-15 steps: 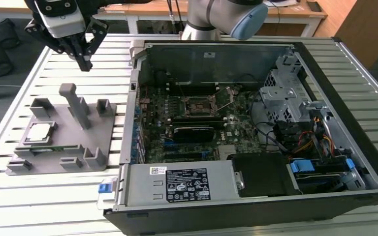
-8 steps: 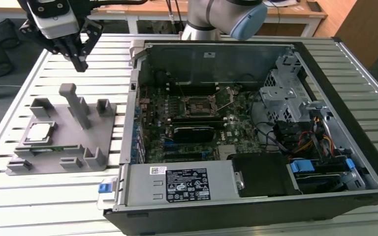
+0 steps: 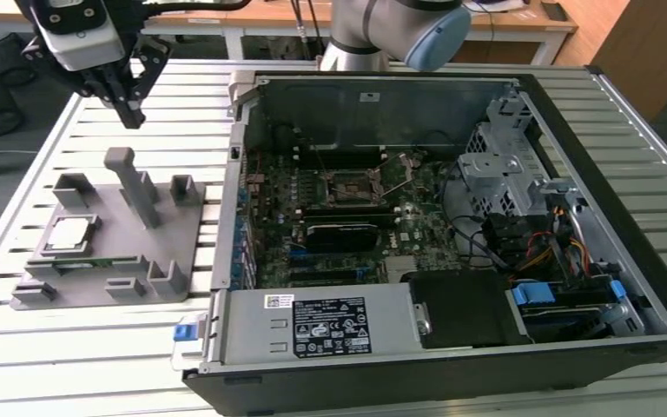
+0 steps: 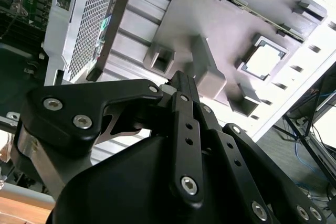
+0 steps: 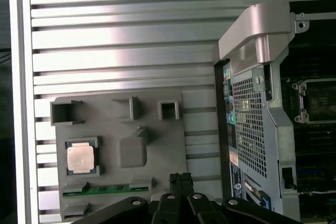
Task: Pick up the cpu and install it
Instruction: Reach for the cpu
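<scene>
Zero steps done, by my read: cpu (image 3: 69, 233) sits in its square recess on grey fixture (image 3: 119, 261), at the exterior view's left, untouched. Gripper (image 3: 132, 117) hangs above the fixture's far end, well apart from cpu, fingers pressed together, empty. Socket (image 3: 351, 186) inside pc case (image 3: 426, 391) looks vacant, so pick & install are both left.

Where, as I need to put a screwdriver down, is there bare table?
Bare slats of the table lie between the grey fixture and the near edge in the exterior view, and beyond the fixture, below the gripper. Crowded: the fixture, holding the cpu, and the open computer case.
</scene>
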Controlling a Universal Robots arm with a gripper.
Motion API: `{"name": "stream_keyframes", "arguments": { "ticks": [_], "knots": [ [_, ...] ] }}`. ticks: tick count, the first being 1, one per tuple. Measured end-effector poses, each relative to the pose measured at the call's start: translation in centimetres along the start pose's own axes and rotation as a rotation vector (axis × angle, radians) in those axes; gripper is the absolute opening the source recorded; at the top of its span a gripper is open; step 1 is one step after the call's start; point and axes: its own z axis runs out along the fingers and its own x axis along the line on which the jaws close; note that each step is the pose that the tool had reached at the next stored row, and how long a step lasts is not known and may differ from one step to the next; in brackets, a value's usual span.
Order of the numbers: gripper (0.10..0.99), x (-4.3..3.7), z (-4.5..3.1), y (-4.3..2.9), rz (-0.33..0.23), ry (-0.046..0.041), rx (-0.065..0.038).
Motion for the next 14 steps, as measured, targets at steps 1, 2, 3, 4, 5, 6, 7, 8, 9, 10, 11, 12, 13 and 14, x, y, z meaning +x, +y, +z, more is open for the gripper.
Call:
{"name": "stream_keyframes", "arguments": {
  "ticks": [1,2,3,4,5,6,7,8,9,10,11,12,13,14],
  "knots": [
    [0.106,0.15,0.02,-0.01,0.0,0.0,0.0],
    [0.106,0.31,0.03,-0.02,0.0,0.0,0.0],
    [0.106,0.46,0.05,-0.04,0.0,0.0,0.0],
    [0.106,0.6,0.06,-0.05,0.0,0.0001,0.0],
    [0.106,0.76,0.07,-0.06,0.0,0.0001,0.0],
    [0.106,0.91,0.08,-0.07,0.0,0.0001,0.0],
    [0.106,1.09,0.08,-0.08,0.0,0.0001,0.0],
    [0.106,1.28,0.08,-0.1,0.0,0.0,0.0],
    [0.106,1.47,0.08,-0.11,0.0,0.0,0.0],
    [0.106,1.65,0.08,-0.13,0.0,0.0,0.0],
    [0.106,1.84,0.09,-0.14,0.0,0.0,0.0],
    [0.106,2.0,0.09,-0.16,0.0,0.0,0.0],
    [0.106,2.16,0.1,-0.17,0.0,0.0,0.0],
    [0.106,2.32,0.1,-0.18,0.0,0.0001,0.0]
  ]
}}
